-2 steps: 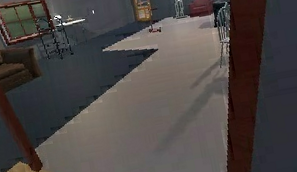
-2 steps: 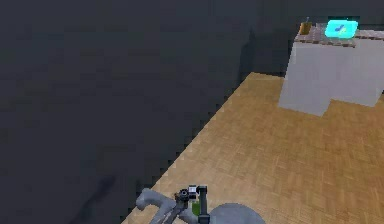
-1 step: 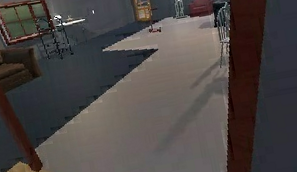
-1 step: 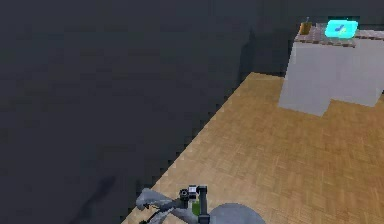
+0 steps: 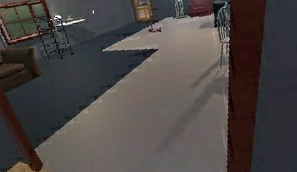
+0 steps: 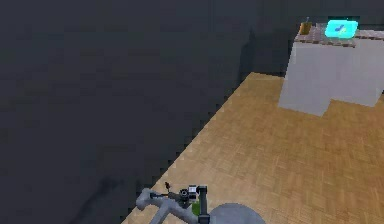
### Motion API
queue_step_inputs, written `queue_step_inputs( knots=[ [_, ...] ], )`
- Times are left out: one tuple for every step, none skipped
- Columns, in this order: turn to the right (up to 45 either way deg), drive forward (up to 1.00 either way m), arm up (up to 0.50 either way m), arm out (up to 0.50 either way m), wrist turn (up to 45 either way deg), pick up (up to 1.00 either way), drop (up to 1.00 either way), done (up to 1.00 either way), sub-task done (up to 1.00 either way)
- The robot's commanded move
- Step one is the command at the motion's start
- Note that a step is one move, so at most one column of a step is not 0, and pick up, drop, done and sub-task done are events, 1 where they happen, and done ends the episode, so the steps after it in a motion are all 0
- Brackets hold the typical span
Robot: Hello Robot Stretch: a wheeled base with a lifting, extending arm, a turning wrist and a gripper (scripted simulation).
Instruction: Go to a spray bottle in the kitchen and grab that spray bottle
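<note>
Honestly can't tell what state my fingers (image 6: 158, 196) are in, low over the tan wood plank floor (image 6: 260, 150). My guess for the spray bottle (image 6: 303, 25): that small yellowish upright blob on the white boxy bench (image 6: 320, 80), well apart from me. I'd back up slowly, stop alongside, then reach.

Ahead I see a pale floor (image 5: 150, 104) running toward a door (image 5: 143, 2) at twelve o'clock, with a red armchair (image 5: 203, 7) at one and a brown sofa (image 5: 5, 63) under a wood-framed window (image 5: 20, 19) at ten. In the arm side view, wood flooring (image 6: 290, 160) meets a dark wall (image 6: 110, 90), with a white counter (image 6: 325, 75) at two.
</note>
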Motion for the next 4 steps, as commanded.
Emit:
queue_step_inputs(
  knots=[
    [0.0,0.0,0.0,0.0,45.0,0.0,0.0,0.0,0.0],
    [0.0,0.0,0.0,0.0,36.0,0.0,0.0,0.0,0.0],
    [0.0,0.0,-0.3,0.0,0.0,0.0,0.0,0.0,0.0],
    [0.0,0.0,0.0,0.0,0.0,1.0,0.0,0.0,0.0]
  ],
)
